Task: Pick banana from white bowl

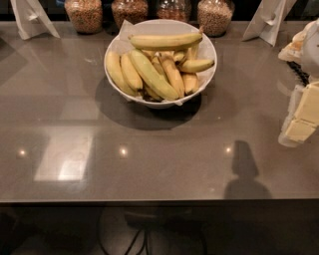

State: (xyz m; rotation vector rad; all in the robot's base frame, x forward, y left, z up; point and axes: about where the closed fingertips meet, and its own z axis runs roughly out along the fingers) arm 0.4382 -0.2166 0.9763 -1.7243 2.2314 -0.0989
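one banana (164, 41) atop white bowl (164, 104); gripper (301, 119) right

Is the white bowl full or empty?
Full: bananas heap above the rim of the white bowl, the banana across the top. The gripper sits at the right edge.

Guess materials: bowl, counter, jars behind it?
White bowl: likely glazed ceramic, glossy wall, paper lining at the rim. Counter: grey polished stone or laminate, mirrors light spots. Jars: clear glass or plastic, contents visible. Gripper, right edge: pale, matte, probably plastic.
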